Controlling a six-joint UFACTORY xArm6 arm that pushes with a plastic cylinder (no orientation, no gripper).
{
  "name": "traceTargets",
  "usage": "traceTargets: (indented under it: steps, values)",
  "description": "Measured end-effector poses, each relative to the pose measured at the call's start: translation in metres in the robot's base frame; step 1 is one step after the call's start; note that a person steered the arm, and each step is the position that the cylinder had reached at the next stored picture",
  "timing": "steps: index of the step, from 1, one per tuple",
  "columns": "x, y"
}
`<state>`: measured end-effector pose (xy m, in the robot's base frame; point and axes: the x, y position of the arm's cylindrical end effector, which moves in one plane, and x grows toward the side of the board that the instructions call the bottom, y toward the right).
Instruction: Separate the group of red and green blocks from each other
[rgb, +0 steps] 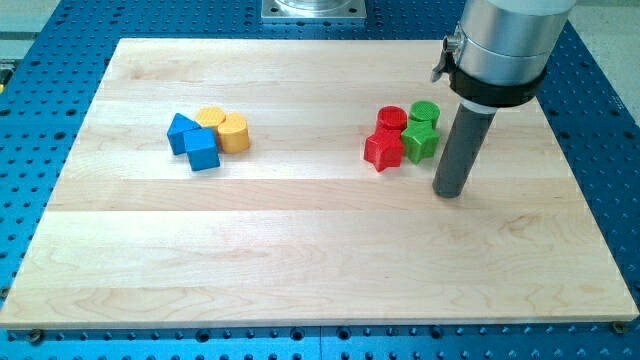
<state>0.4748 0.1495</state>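
Note:
A red cylinder (391, 119), a red star block (382, 150), a green cylinder (424, 112) and a green star block (419, 142) sit bunched together, touching, right of the board's middle. The red ones are on the group's left, the green ones on its right. My tip (450, 192) rests on the board just right of and below the green star block, a small gap apart from it. The dark rod rises from it toward the view's top.
A second bunch sits at the view's left: a blue triangular block (181, 132), a blue cube (203, 150), a yellow cylinder (234, 132) and another yellow block (209, 118). The wooden board (320, 260) lies on a blue perforated table (610, 200).

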Motion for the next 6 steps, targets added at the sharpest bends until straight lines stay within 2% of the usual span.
traceTargets:
  steps: [2, 3, 4, 5, 6]
  values:
    - [0.005, -0.014]
    - [-0.004, 0.01]
    - [-0.063, 0.053]
    - [-0.074, 0.029]
    - [-0.075, -0.018]
